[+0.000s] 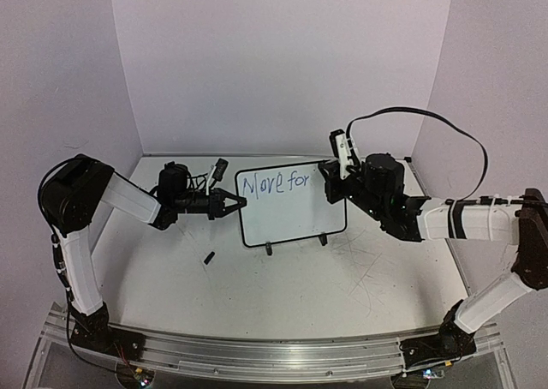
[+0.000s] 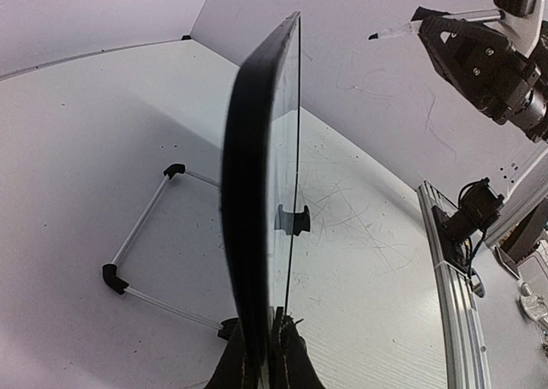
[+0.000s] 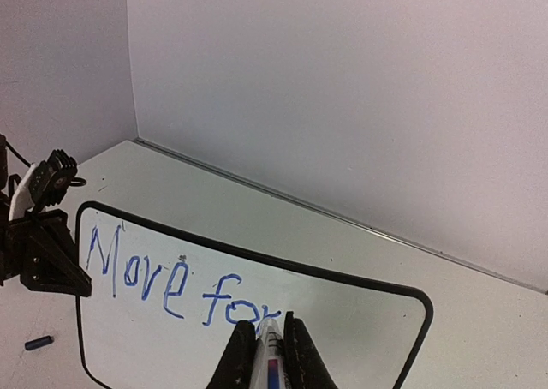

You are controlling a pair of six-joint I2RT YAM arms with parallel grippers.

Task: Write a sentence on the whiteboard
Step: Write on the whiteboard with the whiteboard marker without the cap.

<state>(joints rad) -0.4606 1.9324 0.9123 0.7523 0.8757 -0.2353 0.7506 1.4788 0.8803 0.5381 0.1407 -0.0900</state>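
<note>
The whiteboard (image 1: 291, 205) stands upright mid-table on two black feet and a wire stand (image 2: 141, 252). Blue writing (image 1: 274, 184) on it reads "Move for" along its top line; it also shows in the right wrist view (image 3: 163, 282). My left gripper (image 1: 236, 203) is shut on the board's left edge, seen edge-on in the left wrist view (image 2: 257, 235). My right gripper (image 1: 330, 176) is shut on a white marker (image 3: 271, 359) whose tip is in the air in front of the board. The right gripper also shows in the left wrist view (image 2: 411, 25).
A small dark marker cap (image 1: 208, 257) lies on the table in front of the board's left side, also seen in the right wrist view (image 3: 38, 343). White walls close in the back and sides. A metal rail (image 1: 257, 355) runs along the near edge.
</note>
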